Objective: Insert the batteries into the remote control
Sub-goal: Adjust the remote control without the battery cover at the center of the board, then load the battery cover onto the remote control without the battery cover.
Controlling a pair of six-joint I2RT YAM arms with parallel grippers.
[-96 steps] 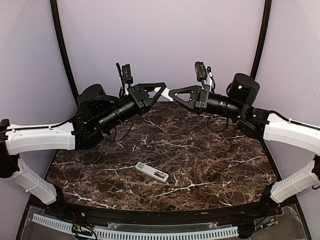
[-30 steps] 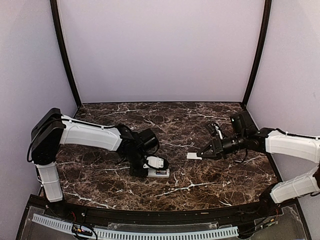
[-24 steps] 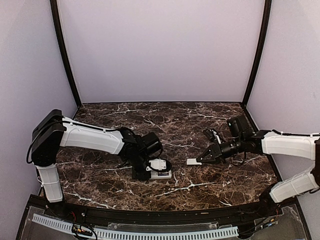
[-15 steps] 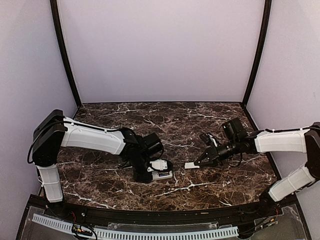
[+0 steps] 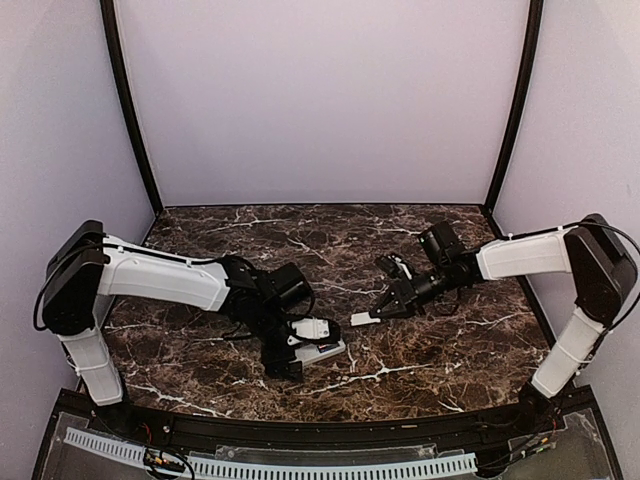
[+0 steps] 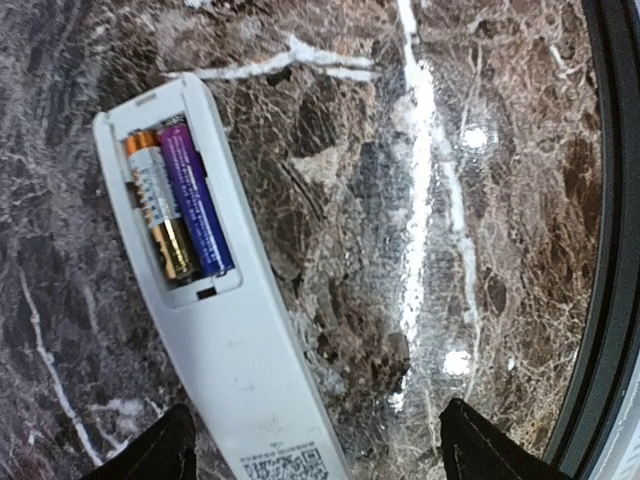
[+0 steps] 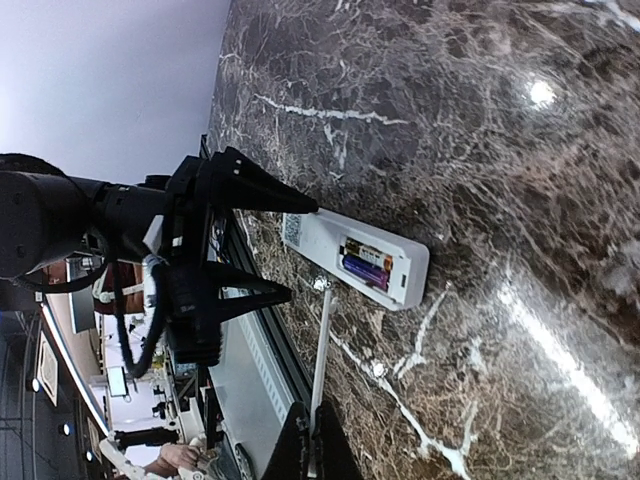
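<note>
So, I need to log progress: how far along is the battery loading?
Done: two slim cylindrical batteries lie in the open recess of the slim white plastic remote. In hand: the right pincer grips a thin white plastic cover; the left pincer stands open over the remote. Left: fitting that cover.

Left arm [image 5: 165, 275] low, jaws spread wide; right arm [image 5: 525, 255] outstretched, jaws pinched.

Glossy marble table [image 5: 450, 350], matt plastic remote [image 6: 255, 390]
</note>
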